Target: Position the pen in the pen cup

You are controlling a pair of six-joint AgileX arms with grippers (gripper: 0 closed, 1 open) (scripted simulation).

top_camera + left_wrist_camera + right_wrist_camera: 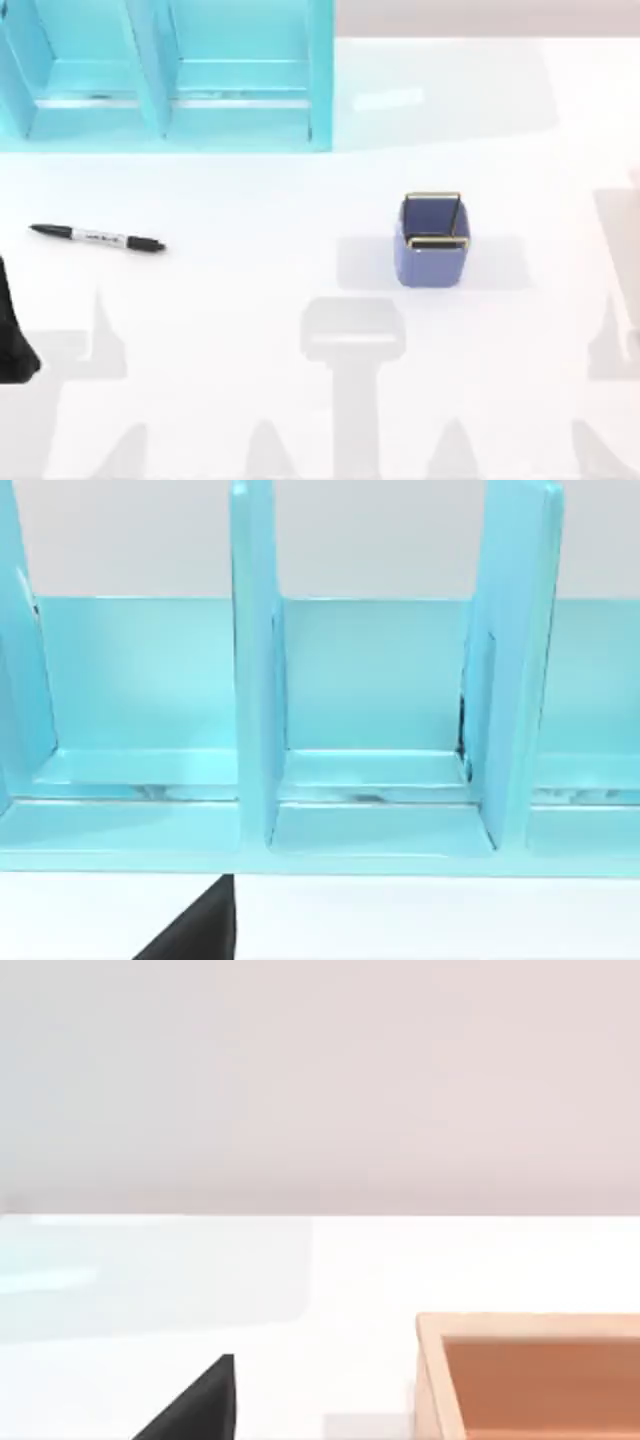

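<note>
Pen (98,238) flat, table's left | pen cup (433,242) well right

Top view looks straight down on the white table (250,400), turquoise shelf unit (165,75) at its far-left edge | left wrist view sits low and close, facing that shelf unit's (370,730) compartments, shared with top | right wrist view skims low past an orange-brown box (530,1375).
</note>
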